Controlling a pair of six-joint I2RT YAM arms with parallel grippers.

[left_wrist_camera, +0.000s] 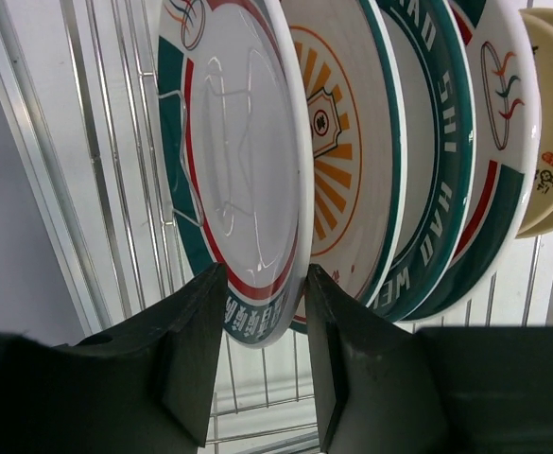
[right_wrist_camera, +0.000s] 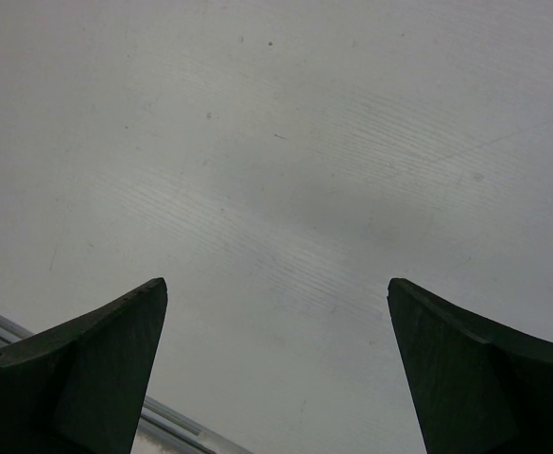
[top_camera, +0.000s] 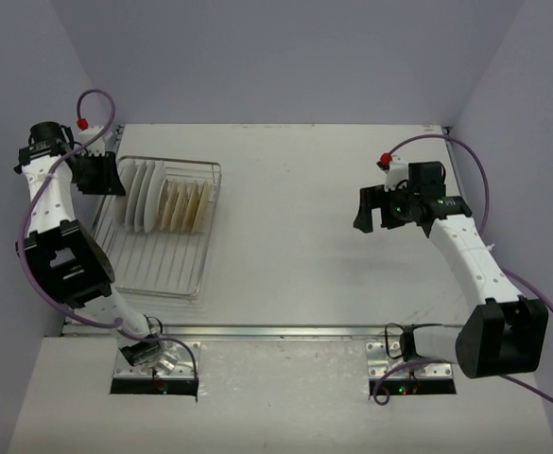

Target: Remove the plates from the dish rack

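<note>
White plates (top_camera: pixel 146 197) with teal rims and red rings, plus tan ones, stand on edge in a row at the far end of the dish rack (top_camera: pixel 163 270), on the left side of the table (top_camera: pixel 304 255). Left gripper (left_wrist_camera: pixel 265 284): jaws parted, one finger on each side of the end plate (left_wrist_camera: pixel 243 161) at its upper rim. Right gripper (right_wrist_camera: pixel 276 312): released, empty, over bare table, well apart from the rack.

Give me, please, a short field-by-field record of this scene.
plates: standing on edge in a row in the dish rack, none unloaded
leftmost plate: white, teal rim, red ring
left gripper: open, fingers either side of the leftmost plate's rim
right gripper: open, holding nothing, above the table
</note>
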